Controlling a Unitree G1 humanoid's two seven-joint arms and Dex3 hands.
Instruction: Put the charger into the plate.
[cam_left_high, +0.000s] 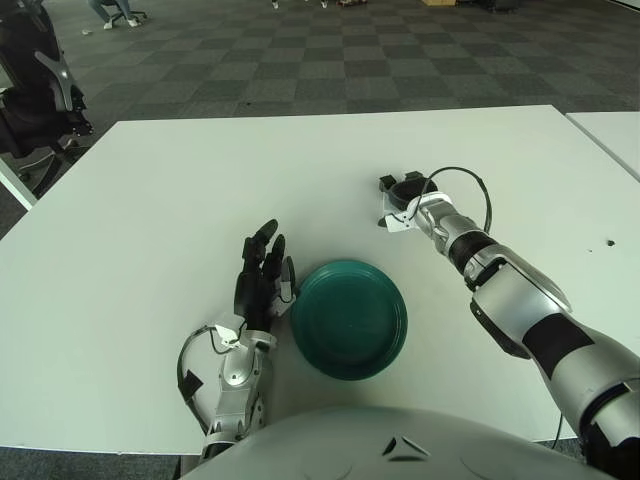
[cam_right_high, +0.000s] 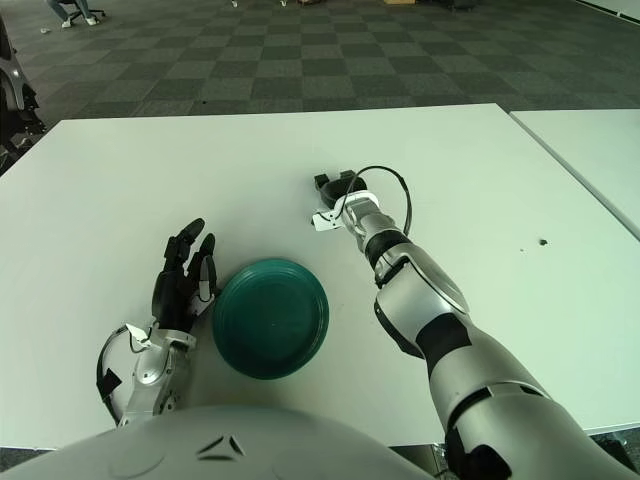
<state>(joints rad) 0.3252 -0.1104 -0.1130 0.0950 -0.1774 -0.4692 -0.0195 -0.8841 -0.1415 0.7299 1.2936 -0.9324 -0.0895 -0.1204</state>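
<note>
The charger cannot be made out on the table; the small white piece beyond the plate's far right rim is part of the right hand's wrist mount. Whether the hand actually has hold of the charger cannot be told either; the white piece sits right at the hand's near side.

The right hand is dark, its fingers reaching away from the robot and curled downward. How far they are closed cannot be made out. A black cable loops up from the wrist and arcs back to the forearm. The right arm stretches forward from the lower right, grey and black, angled toward the table's middle.

The plate is round, dark green and shallow, with nothing in it, close to the robot's body.

The left hand shows just beside the plate's left rim, its dark fingers straight and slightly spread, pointing away from the robot and holding nothing.
</note>
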